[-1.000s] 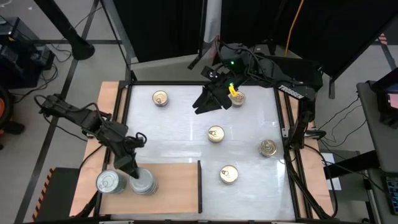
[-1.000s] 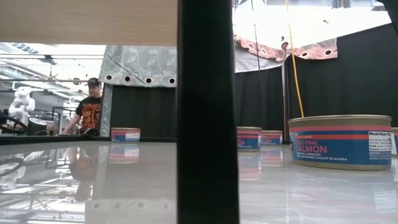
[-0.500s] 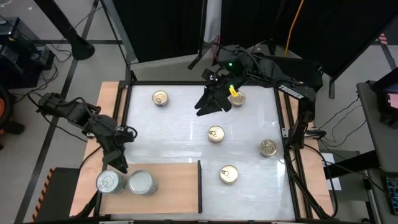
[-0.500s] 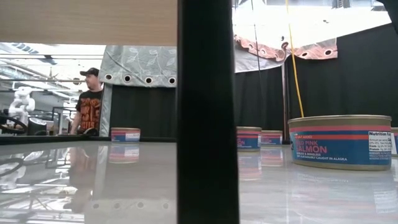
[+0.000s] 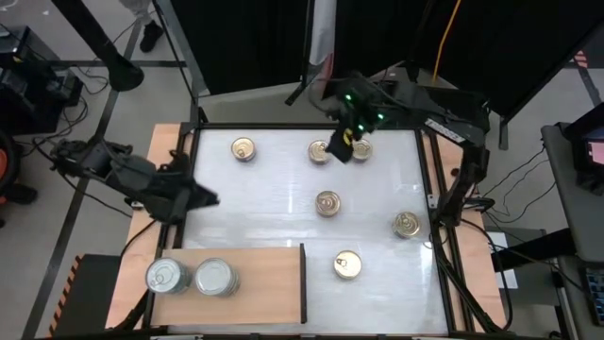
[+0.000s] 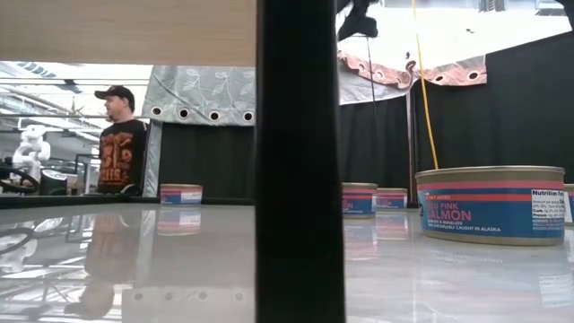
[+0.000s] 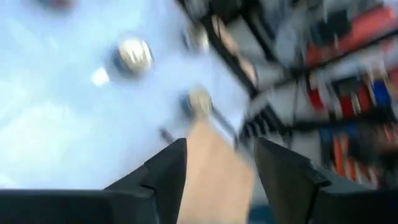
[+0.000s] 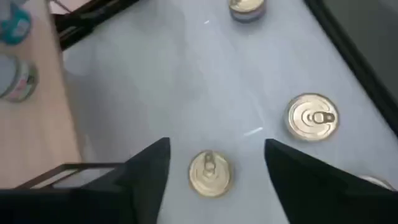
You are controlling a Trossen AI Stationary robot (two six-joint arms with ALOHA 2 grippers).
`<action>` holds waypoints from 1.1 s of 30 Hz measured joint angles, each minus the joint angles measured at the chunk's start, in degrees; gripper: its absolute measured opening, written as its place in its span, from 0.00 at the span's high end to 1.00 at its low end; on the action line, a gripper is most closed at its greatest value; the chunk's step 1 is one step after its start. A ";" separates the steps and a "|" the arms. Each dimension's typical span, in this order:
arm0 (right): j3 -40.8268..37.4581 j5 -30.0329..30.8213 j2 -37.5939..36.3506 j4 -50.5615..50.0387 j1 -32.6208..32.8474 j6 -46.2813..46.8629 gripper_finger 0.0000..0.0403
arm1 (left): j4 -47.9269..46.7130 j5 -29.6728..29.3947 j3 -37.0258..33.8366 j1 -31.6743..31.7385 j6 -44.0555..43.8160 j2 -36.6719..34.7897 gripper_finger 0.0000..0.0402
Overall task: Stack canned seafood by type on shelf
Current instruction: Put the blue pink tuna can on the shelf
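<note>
Hovering empty over the worktop (image 5: 283, 203), both grippers hang with fingers spread apart.

The left gripper (image 5: 203, 197) sits above the worktop's left edge, just beyond the shelf (image 5: 260, 283), fingers apart and holding nothing. The right gripper (image 5: 340, 151) hangs at the far side between two gold-lidded tins (image 5: 319, 151), its fingers likewise apart and empty. On the shelf, at the worktop's near left corner, two silver-lidded tins (image 5: 214, 277) stand side by side, with a small gap between them. Six gold-lidded tins lie scattered on the white worktop: three along the far side, one in the middle (image 5: 327, 202), one by the right edge (image 5: 407, 224), one near the front (image 5: 346, 265). A person (image 6: 118, 139) stands in the room behind.
</note>
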 joint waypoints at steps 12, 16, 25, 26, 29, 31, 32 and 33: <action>-32.19 -0.83 0.35 25.66 -13.38 -0.94 0.87 | 9.30 -20.18 -0.02 4.65 4.63 2.33 0.53; -40.90 -1.09 0.35 33.53 -15.12 1.59 0.98 | 11.63 -24.75 -0.02 6.54 4.98 3.60 0.53; -50.73 -1.60 0.33 50.94 -16.44 9.10 1.00 | 13.53 -25.98 -0.04 9.79 4.78 6.92 0.53; -51.29 -1.68 0.42 51.77 -16.59 9.56 1.00 | 14.48 -25.98 -0.04 9.98 5.04 7.32 0.53; -51.69 -2.37 2.15 53.42 -16.99 10.57 1.00 | 17.86 -25.96 -0.04 10.49 7.23 8.71 0.53; -51.80 -4.84 3.63 53.48 -17.12 10.98 1.00 | 19.91 -25.75 -0.04 10.73 9.05 9.70 0.53; -51.76 -5.73 4.39 53.86 -17.13 11.34 1.00 | 20.99 -25.68 -0.04 10.89 9.69 10.14 0.53; -51.77 -6.28 4.98 53.70 -17.11 11.70 1.00 | 21.85 -25.56 -0.04 11.00 10.47 10.60 0.53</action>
